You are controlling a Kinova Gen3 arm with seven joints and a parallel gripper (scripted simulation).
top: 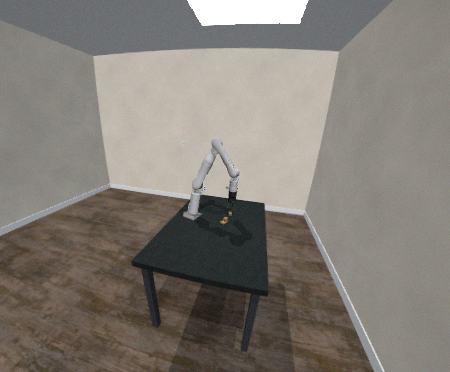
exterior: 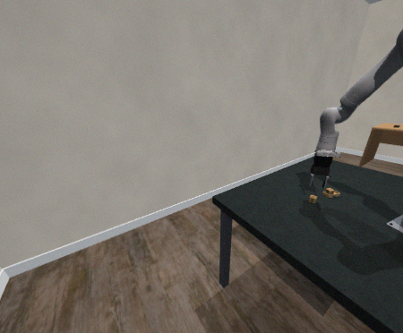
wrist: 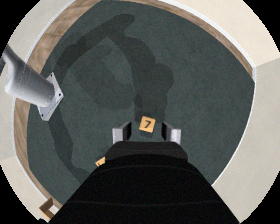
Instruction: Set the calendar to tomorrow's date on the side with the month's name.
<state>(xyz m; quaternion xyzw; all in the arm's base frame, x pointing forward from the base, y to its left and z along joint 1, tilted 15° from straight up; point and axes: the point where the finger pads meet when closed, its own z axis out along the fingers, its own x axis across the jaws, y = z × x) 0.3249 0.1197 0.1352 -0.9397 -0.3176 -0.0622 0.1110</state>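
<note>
A loose wooden cube [top: 230, 213] [exterior: 312, 199] [wrist: 147, 124] lies on the table outside the tray, with a dark 7 on its top face in the wrist view. The small wooden tray [top: 222, 222] [exterior: 337, 194] stands on the table a short way off, with the other cube [top: 225, 219] [exterior: 330, 191] in it. In the wrist view only a bit of tray or cube shows beside the gripper's body; the rest is hidden. My gripper [top: 230, 205] [exterior: 318, 184] [wrist: 146, 128] is open and empty, above the table. The loose cube shows between its fingertips in the wrist view, below them.
The dark table [top: 217, 255] [exterior: 266, 206] [wrist: 206, 110] carries the arm's base [top: 192, 215] [exterior: 398, 225] [wrist: 52, 102]. A wooden bench [exterior: 382, 133] stands beyond the table. The arm's shadow falls across the table top.
</note>
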